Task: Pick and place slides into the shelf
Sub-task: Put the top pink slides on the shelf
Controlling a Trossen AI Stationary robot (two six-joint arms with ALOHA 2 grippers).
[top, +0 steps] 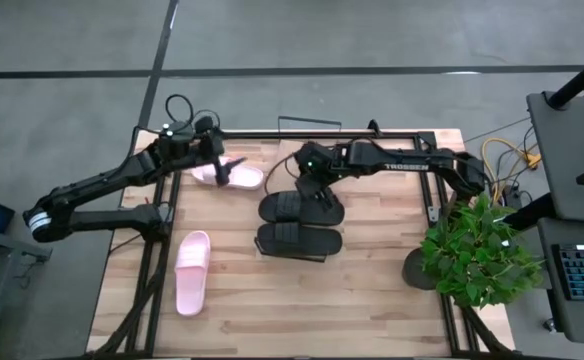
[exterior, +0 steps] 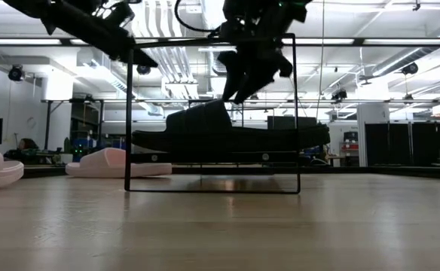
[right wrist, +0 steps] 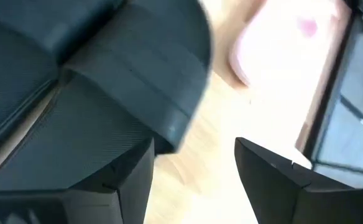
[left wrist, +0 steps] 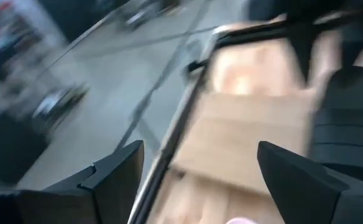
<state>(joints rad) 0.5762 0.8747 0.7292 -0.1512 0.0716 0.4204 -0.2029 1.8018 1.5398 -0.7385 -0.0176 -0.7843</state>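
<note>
Since the right tool (top: pixel 310 192) hangs released above the far black slide (top: pixel 302 208), lift clear without snagging its strap. The left tool (top: pixel 222 166), also released, should descend squarely over the far pink slide (top: pixel 240 178).

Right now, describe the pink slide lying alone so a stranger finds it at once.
Start at the wooden table and go to its near left part. The pink slide lies there lengthwise, well apart from the two black slides, with no arm near it.

Two slides (top: pixel 300 224) lie side by side right of two others (top: pixel 193 270).
</note>
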